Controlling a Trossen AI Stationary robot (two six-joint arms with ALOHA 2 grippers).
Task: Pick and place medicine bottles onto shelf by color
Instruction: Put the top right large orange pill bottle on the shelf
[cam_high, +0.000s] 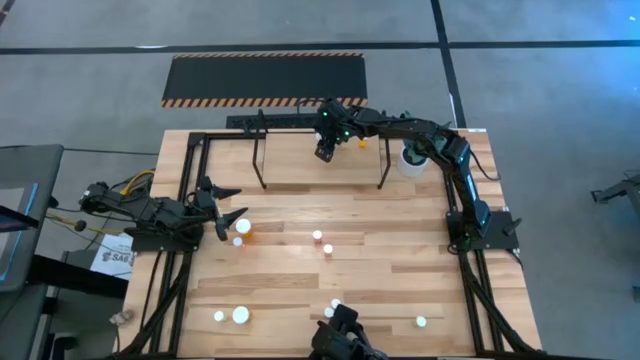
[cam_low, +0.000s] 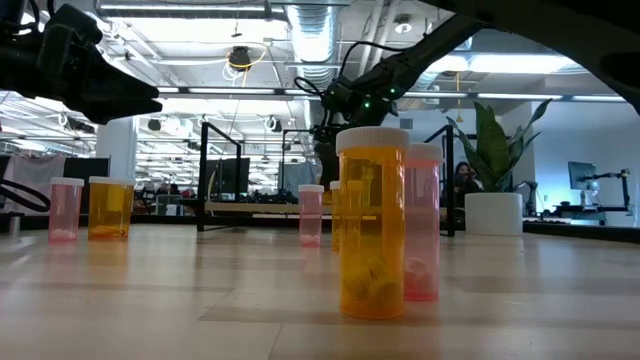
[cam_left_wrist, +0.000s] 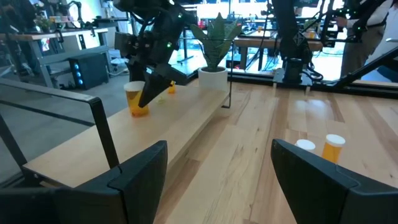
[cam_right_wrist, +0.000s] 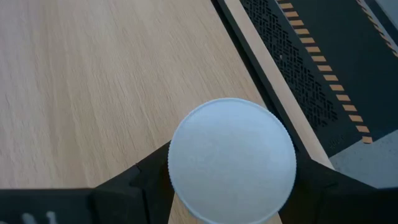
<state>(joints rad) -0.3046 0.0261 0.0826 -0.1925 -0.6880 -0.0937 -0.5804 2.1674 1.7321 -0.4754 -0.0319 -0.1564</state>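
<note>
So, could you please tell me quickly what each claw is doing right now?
Left claw: open, holding nothing, at the table's left side.
Right claw: over the shelf, fingers around an orange bottle; whether it grips or has let go cannot be told.

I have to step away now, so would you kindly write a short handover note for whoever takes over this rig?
Right gripper: over the shelf, fingers on either side of an orange bottle standing on the board; unclear whether they still grip it.
Left gripper: open, empty, at the table's left side near two bottles.
Done: one small orange bottle already on the shelf near the plant pot.
Left: about ten bottles scattered on the table, middle and front.
</note>
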